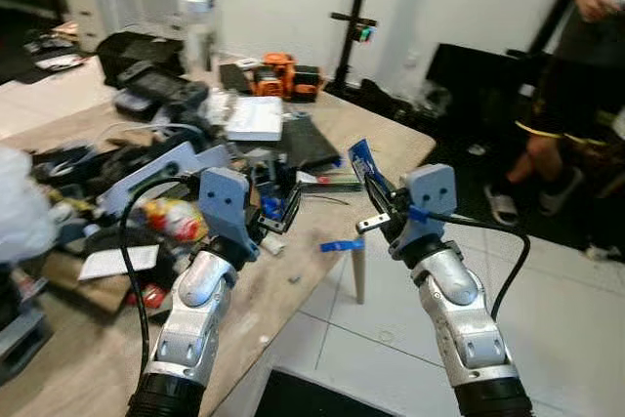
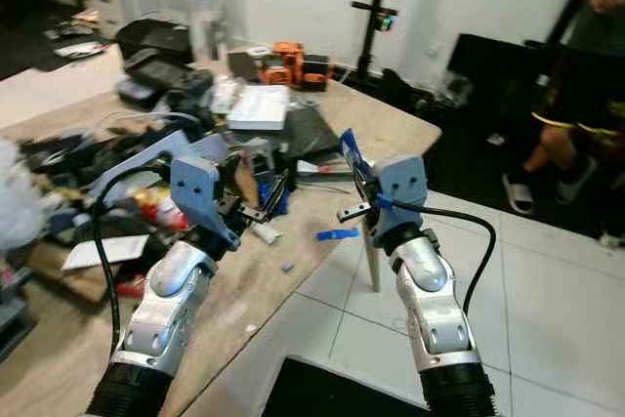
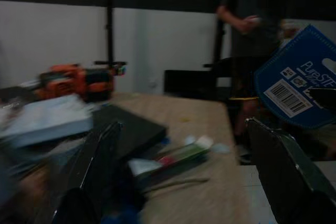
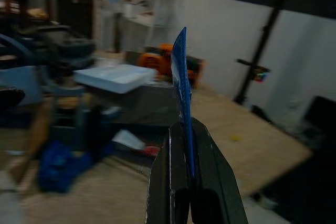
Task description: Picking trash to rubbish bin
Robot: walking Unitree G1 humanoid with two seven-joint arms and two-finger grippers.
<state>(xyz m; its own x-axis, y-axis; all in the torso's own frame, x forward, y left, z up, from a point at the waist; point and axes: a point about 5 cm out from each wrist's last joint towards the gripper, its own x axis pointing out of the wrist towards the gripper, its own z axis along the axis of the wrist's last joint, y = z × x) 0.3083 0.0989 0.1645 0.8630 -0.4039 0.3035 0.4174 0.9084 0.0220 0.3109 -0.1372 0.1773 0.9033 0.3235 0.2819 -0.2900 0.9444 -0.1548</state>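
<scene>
The right gripper [image 1: 376,204] pinches a blue packet [image 1: 361,158] edge-on between its black fingers, holding it in the air by the wooden table's [image 1: 381,144] right edge, at about 4 o'clock from the white box [image 1: 256,116]. In the right wrist view the thin card stands upright out of the pressed-together fingers [image 4: 210,166]. The left gripper [image 1: 273,204] hovers low over the clutter at the table edge, its fingers spread and holding nothing; a strip of blue tape [image 1: 342,244] lies at its 3 o'clock. A person [image 1: 576,65] stands at 2 o'clock on the black mat beyond the tiles.

The pickup looks finished, so the step in hand is carrying the trash to the bin. No bin can be made out in these frames, so the next move calls for turning away from the table to find one while keeping the thin packet from slipping.
</scene>
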